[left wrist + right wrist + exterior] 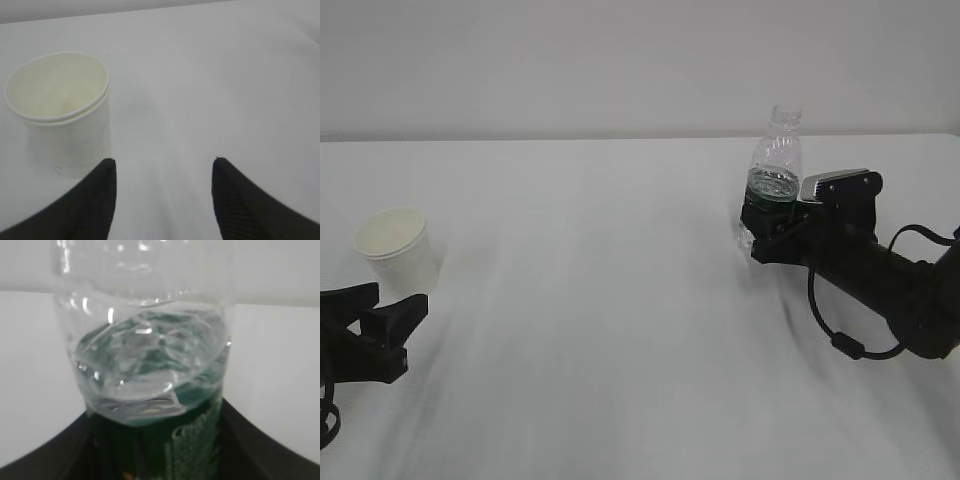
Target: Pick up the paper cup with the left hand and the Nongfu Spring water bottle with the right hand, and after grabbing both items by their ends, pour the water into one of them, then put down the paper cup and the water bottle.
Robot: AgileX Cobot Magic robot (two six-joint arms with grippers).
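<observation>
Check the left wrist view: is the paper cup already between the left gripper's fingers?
No. The paper cup stands on the table beyond and left of the open left gripper, outside its gap.

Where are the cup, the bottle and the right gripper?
cup (65, 125), left wrist view, on its white side wall.
bottle (776, 150), exterior view, on the clear upper body above the label.
right gripper (767, 222), exterior view, at the black fingers around the bottle's lower half.

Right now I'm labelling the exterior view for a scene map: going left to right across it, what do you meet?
Left gripper, low at the left edge → paper cup, just above and right of it → Nongfu Spring water bottle, upright → right arm, reaching in from the right edge.
</observation>
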